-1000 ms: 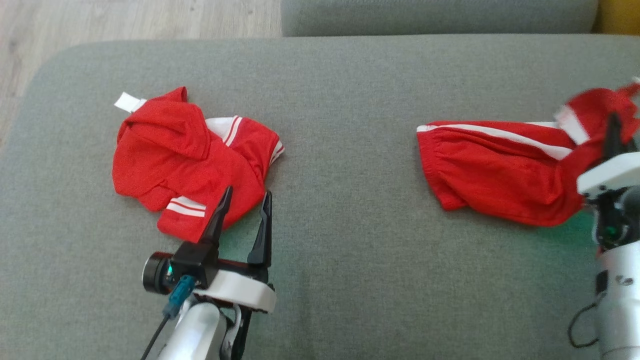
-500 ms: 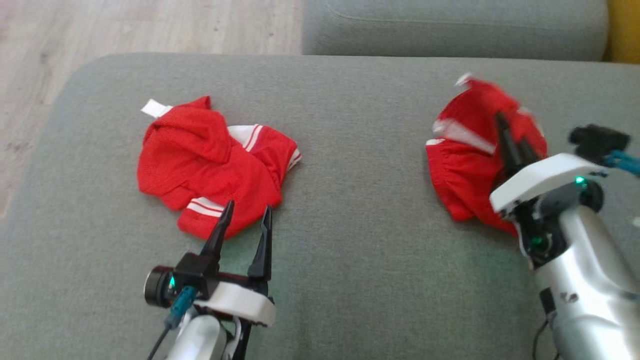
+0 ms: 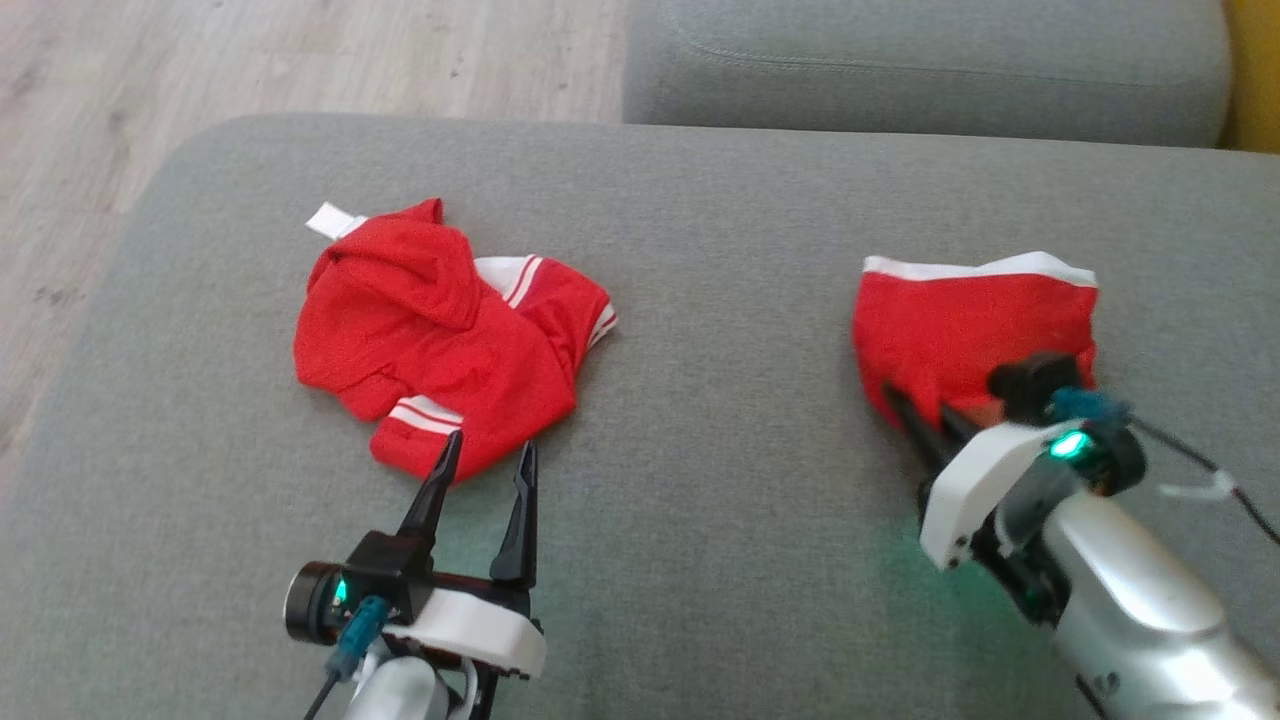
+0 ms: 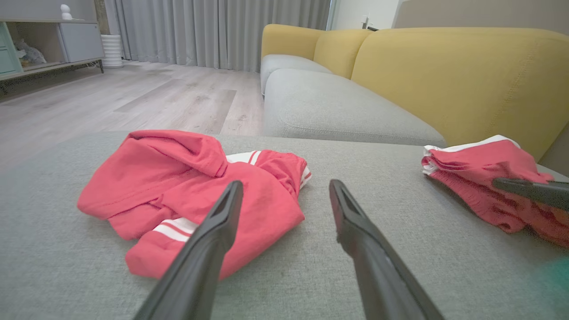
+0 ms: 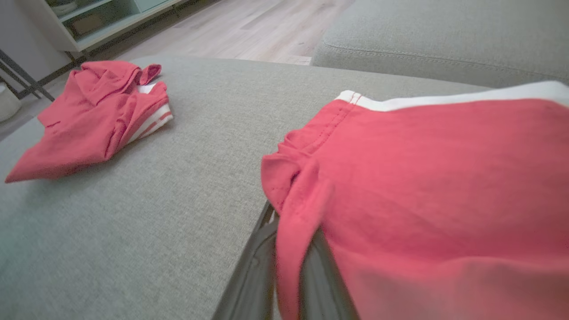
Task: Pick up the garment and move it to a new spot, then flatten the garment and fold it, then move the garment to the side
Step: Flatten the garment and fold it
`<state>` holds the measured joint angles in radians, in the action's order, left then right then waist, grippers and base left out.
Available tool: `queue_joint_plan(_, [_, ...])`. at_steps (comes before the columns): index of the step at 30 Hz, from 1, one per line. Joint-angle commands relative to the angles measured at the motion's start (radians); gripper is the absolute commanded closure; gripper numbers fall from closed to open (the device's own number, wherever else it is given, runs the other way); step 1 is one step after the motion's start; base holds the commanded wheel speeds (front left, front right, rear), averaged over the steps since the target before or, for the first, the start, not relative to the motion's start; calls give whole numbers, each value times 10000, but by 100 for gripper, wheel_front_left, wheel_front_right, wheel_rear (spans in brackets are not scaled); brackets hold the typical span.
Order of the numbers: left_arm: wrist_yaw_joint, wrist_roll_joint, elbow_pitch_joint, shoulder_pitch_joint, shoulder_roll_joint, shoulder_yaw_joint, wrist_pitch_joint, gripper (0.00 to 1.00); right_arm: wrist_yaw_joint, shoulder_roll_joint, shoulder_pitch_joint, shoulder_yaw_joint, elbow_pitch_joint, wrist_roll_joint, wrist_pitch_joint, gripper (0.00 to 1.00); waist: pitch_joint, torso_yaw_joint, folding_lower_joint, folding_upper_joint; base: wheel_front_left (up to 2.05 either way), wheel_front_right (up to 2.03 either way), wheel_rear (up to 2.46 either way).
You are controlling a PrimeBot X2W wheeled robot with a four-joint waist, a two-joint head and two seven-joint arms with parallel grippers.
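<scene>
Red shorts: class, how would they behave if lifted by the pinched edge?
Probably floppy: the red shorts crease and drape over the right gripper. Likely light, being thin cloth. The fold may fall open, since one edge is held.

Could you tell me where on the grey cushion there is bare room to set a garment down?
Widest bare patch: the middle of the cushion, between the top and the shorts. The far strip behind both garments is free too. Crowded: left, where the open left gripper points at the top; right, where the right gripper is shut on the shorts.
</scene>
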<state>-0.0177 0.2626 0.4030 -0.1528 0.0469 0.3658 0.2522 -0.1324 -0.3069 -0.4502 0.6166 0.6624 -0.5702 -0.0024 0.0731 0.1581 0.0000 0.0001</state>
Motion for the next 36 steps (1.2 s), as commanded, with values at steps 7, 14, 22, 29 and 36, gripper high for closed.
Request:
queue_joint_plan(7, [-25, -49, -334, -229, 37, -357, 95, 0, 17, -78, -438, 129, 202, 582, -1342, 0, -204, -525, 0, -1, 0, 0, 0])
queue_joint_plan(14, [-109, -14, -820, -394, 36, -645, 95, 0, 17, 6, -241, -2231, 10, 1922, -2467, 0, -213, -1195, 0, -1, 0, 0, 0])
queue_joint_plan(22, [-264, 238, -1307, -333, 35, -948, 95, 0, 17, 1916, 1846, -6278, -2351, 5074, -2589, 0, -43, -1778, 0, -1, 0, 0, 0])
queue_joint_plan(29, [-295, 303, -1405, -346, 34, -931, 95, 0, 17, 2503, 2597, -7007, -3252, 5755, -2592, 0, 260, -1845, 0, -1, 0, 0, 0])
queue_joint_plan(36, [-234, 195, -1409, -721, 34, -761, 95, 0, 17, 2560, 2006, -7026, -3381, 5781, -2391, 58, 988, -1449, 0, -1, 0, 0, 0])
